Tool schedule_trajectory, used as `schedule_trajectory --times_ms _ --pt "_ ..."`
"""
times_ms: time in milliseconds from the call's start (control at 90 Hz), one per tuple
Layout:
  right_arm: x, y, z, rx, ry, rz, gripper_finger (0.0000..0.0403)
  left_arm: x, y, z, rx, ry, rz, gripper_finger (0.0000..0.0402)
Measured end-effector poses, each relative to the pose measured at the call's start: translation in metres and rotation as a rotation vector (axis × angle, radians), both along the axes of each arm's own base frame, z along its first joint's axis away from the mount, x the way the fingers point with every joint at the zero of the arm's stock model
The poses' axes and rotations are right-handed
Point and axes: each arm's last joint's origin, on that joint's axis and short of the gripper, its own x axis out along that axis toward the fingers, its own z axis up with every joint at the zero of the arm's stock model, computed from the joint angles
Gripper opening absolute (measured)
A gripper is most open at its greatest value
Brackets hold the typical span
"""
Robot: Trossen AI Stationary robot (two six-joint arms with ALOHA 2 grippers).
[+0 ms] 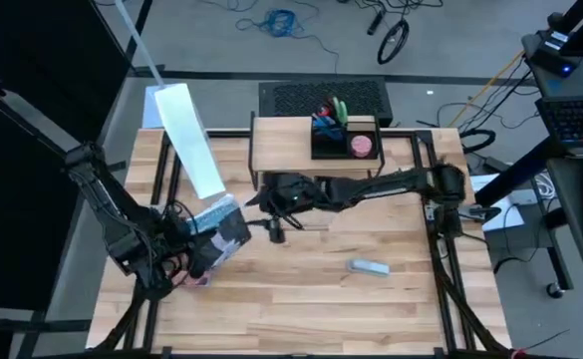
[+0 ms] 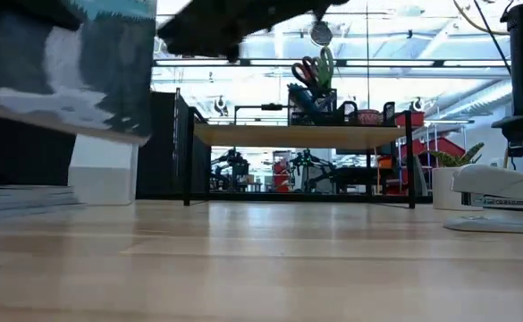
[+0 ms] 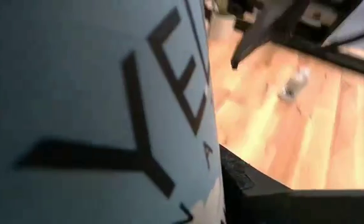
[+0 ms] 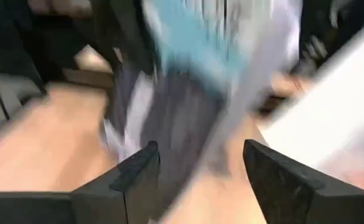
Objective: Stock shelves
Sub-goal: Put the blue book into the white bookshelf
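Blue magazine (image 1: 219,231) clamped in left gripper (image 1: 193,239), right gripper (image 1: 271,227) apart, organizer tray (image 1: 344,140) holding scissors (image 1: 337,108) on shelves (image 1: 281,148)

Light-wood shelves (image 1: 281,146) on thin black legs stand at the table's far edge.

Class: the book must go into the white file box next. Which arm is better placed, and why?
Left. Its gripper holds the book beside the file box; the right gripper is open, empty.
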Motion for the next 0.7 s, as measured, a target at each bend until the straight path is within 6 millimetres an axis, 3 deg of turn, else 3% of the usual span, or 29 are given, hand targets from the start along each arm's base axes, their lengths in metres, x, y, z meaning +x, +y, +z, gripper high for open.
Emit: schedule_trajectory --times_ms 178,311,467,700 --pt "-0.043 -0.004 0.027 -0.105 0.167 -0.112 0.0207 0.013 0.011 -0.001 0.011 -0.021 0.101 0.0011" --pt "-0.077 -0.007 0.026 -0.093 0.216 -0.201 0.0202 0.022 0.019 0.004 -0.007 -0.036 0.176 0.001" --pt "-0.115 -0.007 0.0 -0.022 0.172 -0.293 0.0201 0.035 0.03 0.018 0.006 -0.033 0.245 0.001" --pt "-0.157 0.0 -0.058 0.088 0.053 -0.311 0.0201 0.052 0.047 0.064 0.025 0.028 0.272 0.0009"
